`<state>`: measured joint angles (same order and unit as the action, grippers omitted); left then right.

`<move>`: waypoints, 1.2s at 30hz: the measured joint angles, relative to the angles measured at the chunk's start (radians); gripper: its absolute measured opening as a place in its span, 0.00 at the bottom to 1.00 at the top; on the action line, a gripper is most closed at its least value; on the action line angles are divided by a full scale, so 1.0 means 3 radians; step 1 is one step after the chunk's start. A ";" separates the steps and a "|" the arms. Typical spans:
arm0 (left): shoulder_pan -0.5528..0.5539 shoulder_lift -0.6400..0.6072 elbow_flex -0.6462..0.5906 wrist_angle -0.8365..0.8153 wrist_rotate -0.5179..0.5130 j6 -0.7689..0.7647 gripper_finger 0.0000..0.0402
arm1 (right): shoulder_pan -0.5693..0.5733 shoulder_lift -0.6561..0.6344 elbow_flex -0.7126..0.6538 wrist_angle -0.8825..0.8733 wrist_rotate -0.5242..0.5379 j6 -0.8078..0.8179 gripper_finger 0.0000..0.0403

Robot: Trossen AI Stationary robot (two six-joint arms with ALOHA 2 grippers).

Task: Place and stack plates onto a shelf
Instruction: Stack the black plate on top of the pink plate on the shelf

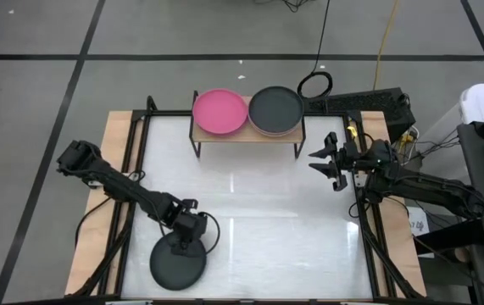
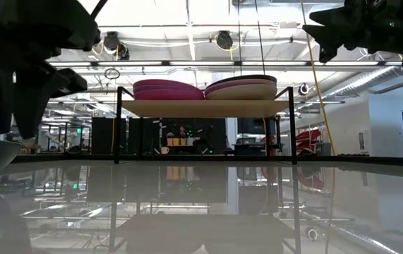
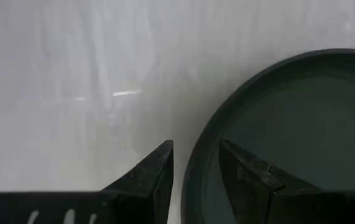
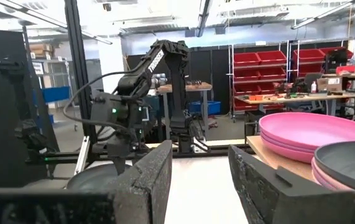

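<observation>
Nearest, the loose black plate (image 1: 178,264): it lies flat on the table (image 1: 250,212) at the near edge toward the left corner, the only plate you have off the shelf.

Left claw (image 1: 180,247): your left claw is just above that plate's far rim. In the left wrist view its jaws are parted and straddle the rim (image 3: 193,168), one finger (image 3: 149,171) outside over the bare table, the other (image 3: 245,171) inside over the dish. They look not yet pressed together, so treat the plate as lined up, not held.

The relation that counts: the rim runs straight under the gap between the jaws, edge-on to the pinch. A round plate has no long axis, so only this rim crossing matters. Once down, a plain squeeze should catch it.

Nearer arm: the left, by far; it is touching the plate, while the right is well apart across the table.

Right claw (image 1: 327,166): it hangs released and empty above the right side of the table, near the shelf's right end, waiting.

Farthest, the shelf (image 1: 246,135): it stands at the far edge of the table. A pink stack (image 1: 220,112) fills its left half, and a stack topped by a dark plate (image 1: 276,110) fills its right, the two just touching.

Direction of carry: from the near-left plate you go away and rightward to the shelf.
</observation>
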<state>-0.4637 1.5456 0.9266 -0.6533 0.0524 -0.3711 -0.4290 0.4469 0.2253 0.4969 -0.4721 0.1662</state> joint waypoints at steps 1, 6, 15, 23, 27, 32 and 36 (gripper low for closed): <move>-0.0014 0.0015 0.0000 -0.0002 -0.0001 -0.0015 0.33 | 0.0000 0.0000 0.0000 0.0000 -0.0002 0.0018 0.35; -0.0043 0.0144 -0.0001 -0.0021 0.0005 0.0009 0.33 | 0.0000 0.0000 0.0000 -0.0009 -0.0005 0.0019 0.35; 0.0015 0.0243 -0.0002 0.0013 0.0003 0.0158 0.33 | 0.0000 0.0000 0.0000 -0.0145 -0.0011 0.0128 0.35; 0.0015 0.0243 -0.0002 0.0046 -0.0004 0.0161 0.33 | 0.0082 0.0000 0.0000 -0.0218 -0.0011 0.0150 0.35; 0.0013 0.0243 -0.0009 0.0072 -0.0074 0.0160 0.33 | 0.0128 0.0000 0.0000 -0.0201 -0.0011 0.0148 0.35; 0.0004 0.0239 -0.0248 0.0524 -0.0091 0.0044 0.33 | 0.0153 0.0000 0.0000 -0.0202 -0.0011 0.0176 0.35; -0.0022 0.0236 -0.0343 0.0564 -0.0090 -0.0019 0.33 | 0.0153 0.0000 0.0000 -0.0204 -0.0011 0.0188 0.35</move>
<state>-0.4702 1.6163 0.8236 -0.4843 0.0254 -0.3767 -0.3832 0.4469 0.2253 0.4357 -0.4755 0.2226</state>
